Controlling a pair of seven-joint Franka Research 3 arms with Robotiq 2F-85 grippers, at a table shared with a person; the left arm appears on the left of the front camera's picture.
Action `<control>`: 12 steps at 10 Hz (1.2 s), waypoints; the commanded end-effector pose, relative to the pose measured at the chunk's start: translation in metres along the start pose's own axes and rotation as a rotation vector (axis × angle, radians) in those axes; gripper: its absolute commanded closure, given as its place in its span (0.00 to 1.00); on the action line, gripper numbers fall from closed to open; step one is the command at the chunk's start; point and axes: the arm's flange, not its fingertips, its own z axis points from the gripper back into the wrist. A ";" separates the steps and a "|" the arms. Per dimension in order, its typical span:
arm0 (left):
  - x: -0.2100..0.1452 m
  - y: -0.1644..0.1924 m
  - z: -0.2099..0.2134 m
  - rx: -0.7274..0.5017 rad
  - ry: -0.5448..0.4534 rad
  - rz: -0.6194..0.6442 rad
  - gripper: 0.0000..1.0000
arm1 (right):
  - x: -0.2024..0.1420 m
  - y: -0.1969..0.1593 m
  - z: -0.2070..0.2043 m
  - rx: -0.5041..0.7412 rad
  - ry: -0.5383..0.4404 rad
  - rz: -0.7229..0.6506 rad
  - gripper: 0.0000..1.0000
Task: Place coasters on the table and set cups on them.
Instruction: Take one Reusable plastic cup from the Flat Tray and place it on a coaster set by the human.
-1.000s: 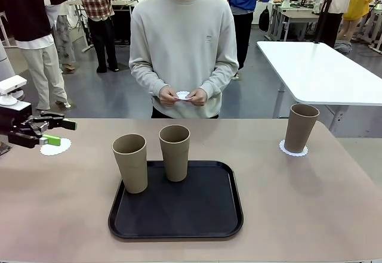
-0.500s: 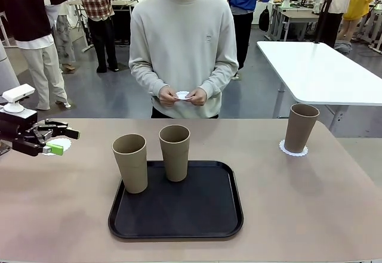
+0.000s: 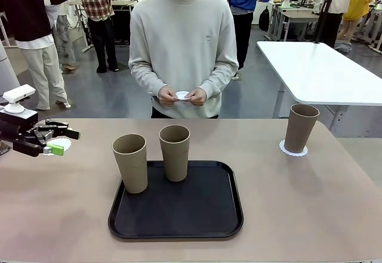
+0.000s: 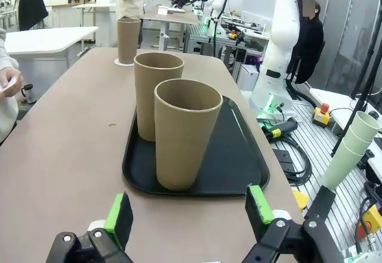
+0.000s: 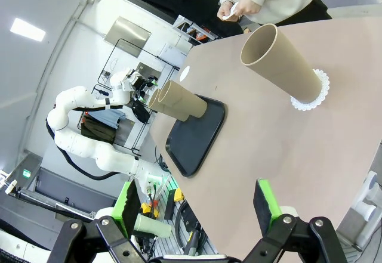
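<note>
- A small mark on the chest of the person's sweatshirt was too small to read
- My left gripper hung over the left end of the table, fingers spread wide and grasping nothing
- It hid part of a coaster lying on the table just behind it, but a good part of the white lace showed
- My right gripper was likewise released and empty-handed, its green pads wide apart, facing the far-right cup from well apart
- That cup stood upright on a second coaster near the table's far right corner, the lacy edge showing around its base
- A third coaster was pinched between the person's hands at the far side, largely covered by the fingers
- The black tray in the middle of the table held the two other cups: one at its left edge, one farther back, both upright, near each other but apart
- The rims hid the bottoms of both cups
</note>
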 end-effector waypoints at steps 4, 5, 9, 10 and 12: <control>-0.035 0.025 -0.044 -0.055 -0.019 -0.164 0.00 | -0.001 0.000 -0.001 0.001 -0.002 -0.008 0.00; -0.040 0.028 -0.052 -0.058 -0.019 -0.151 0.00 | -0.001 0.000 -0.001 0.001 -0.002 -0.008 0.00; -0.050 0.047 -0.083 -0.062 -0.036 -0.088 0.00 | -0.001 0.000 -0.001 0.001 -0.002 -0.008 0.00; -0.050 0.049 -0.090 -0.074 -0.039 -0.089 0.00 | -0.001 0.000 -0.001 0.001 -0.002 -0.008 0.00; -0.049 0.052 -0.103 -0.087 -0.054 -0.101 0.00 | -0.001 0.000 -0.001 0.001 -0.002 -0.008 0.00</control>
